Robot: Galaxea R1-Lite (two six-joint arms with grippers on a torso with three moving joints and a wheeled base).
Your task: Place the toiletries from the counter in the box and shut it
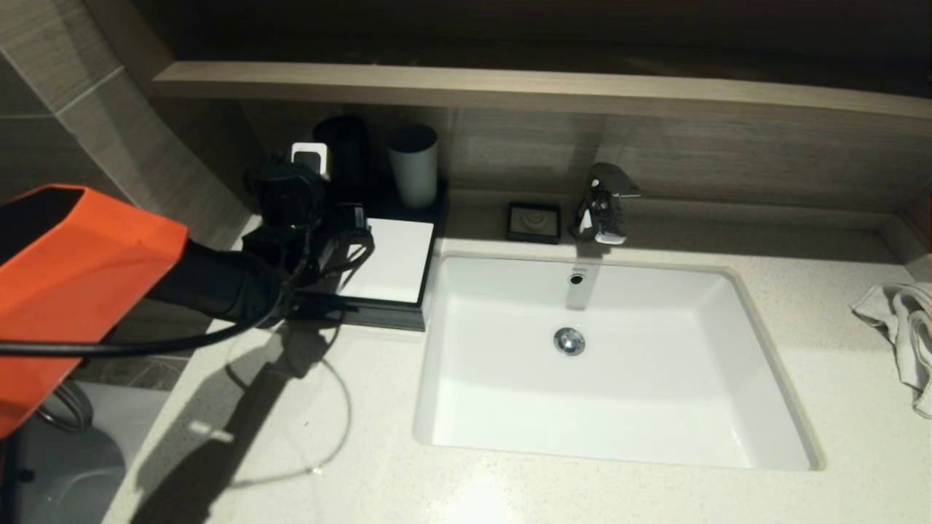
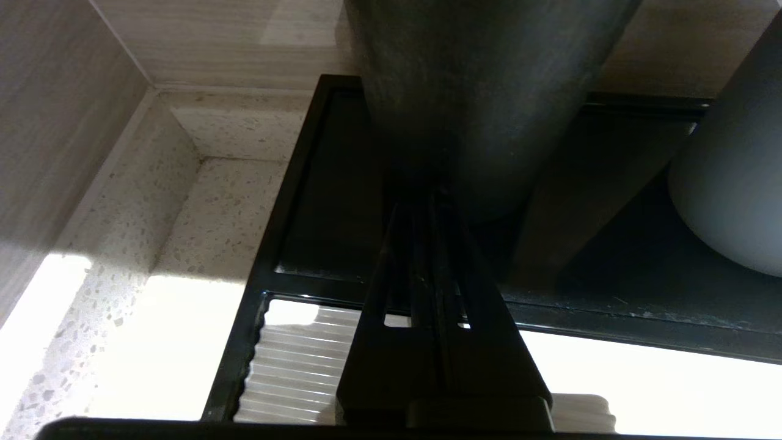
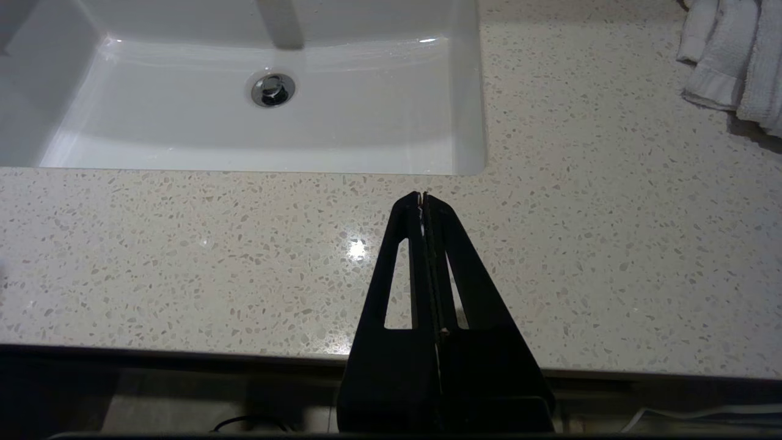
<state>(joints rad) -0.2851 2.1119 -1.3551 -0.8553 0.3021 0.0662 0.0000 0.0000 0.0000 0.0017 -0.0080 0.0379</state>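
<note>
My left pincer (image 2: pixel 427 201) sits over the box (image 1: pixel 389 262) at the back left of the counter (image 1: pixel 291 407), its fingers pressed together with nothing between them. From the left wrist view its tip points at the foot of the dark cup (image 2: pixel 482 91), with the grey-white cup (image 2: pixel 733 183) just beside that, both standing on the box's black rear ledge. Under the fingers I see something ribbed and white inside the box's black frame; I can't tell whether it is one piece or several. In the head view the box's white top panel lies just beside the basin (image 1: pixel 611 364).

My right pincer (image 3: pixel 423 201) hangs over the counter's front strip, near the basin's edge, fingers pressed together and empty.

The counter is cream speckled stone. A chrome tap (image 1: pixel 604 204) and small black soap dish (image 1: pixel 534 221) stand behind the basin, a white towel (image 1: pixel 903 327) lies crumpled at far right, and wood-grain wall panels run behind under a shelf (image 1: pixel 510 87).
</note>
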